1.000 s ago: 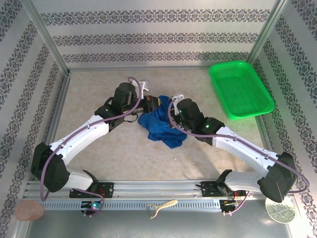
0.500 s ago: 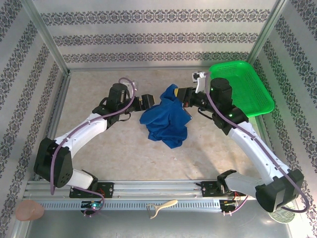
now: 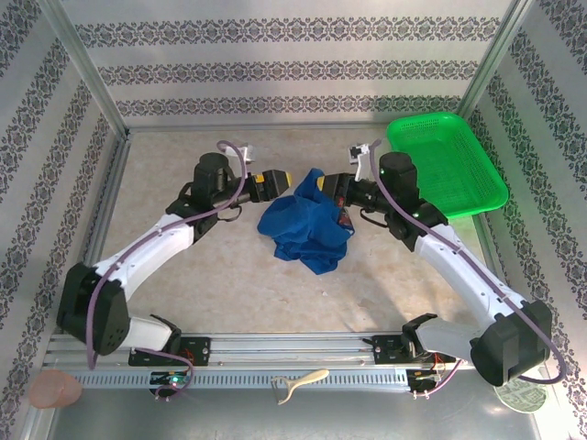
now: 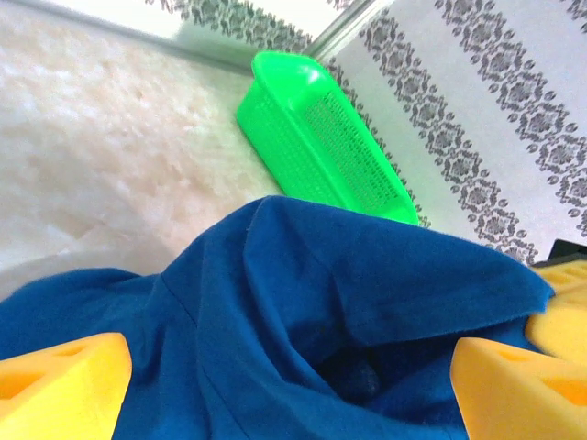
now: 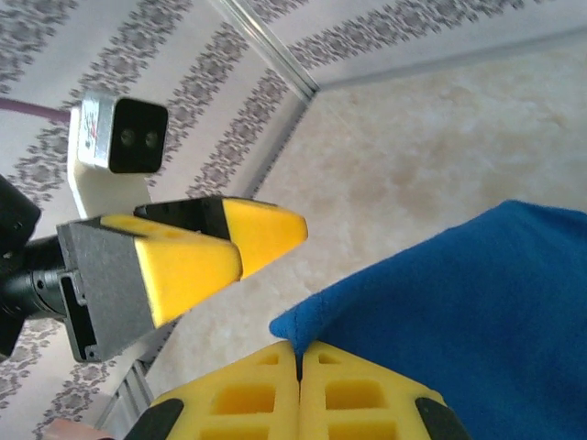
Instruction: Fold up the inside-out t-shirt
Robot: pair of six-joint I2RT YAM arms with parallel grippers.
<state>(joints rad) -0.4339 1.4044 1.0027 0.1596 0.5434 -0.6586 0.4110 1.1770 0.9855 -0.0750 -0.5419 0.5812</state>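
Royal-blue cotton t-shirt [image 3: 307, 229] sits bunched in a heap near the middle of the pale marbled bench [image 3: 183, 275], lying between the two arms and clear of the green plastic mesh basket [image 4: 312, 137] at the far right. The right pincer [image 5: 299, 362] is clamped tight on a small corner of the cloth, its yellow pads pressed together with just a blue tip poking out, and it holds that fold up off the far side of the heap. The left pincer [image 3: 273, 181] stands wide, holding nothing. From its own wrist view the yellow fingers [image 4: 60, 385] sit far apart with blue folds lying loose between them. This looks like the early untangling stage, with the garment nowhere near flat. Now the free pincer needs a second hold, and the choice of spot matters. It should take an edge or hem rather than a thick wad, well away from the right-hand pinch, so the two can draw the fabric taut and lay it out. A bite into several layers at once would only drag the lump around. The right grip is shallow, so any pull should be gentle or the corner could slip free.
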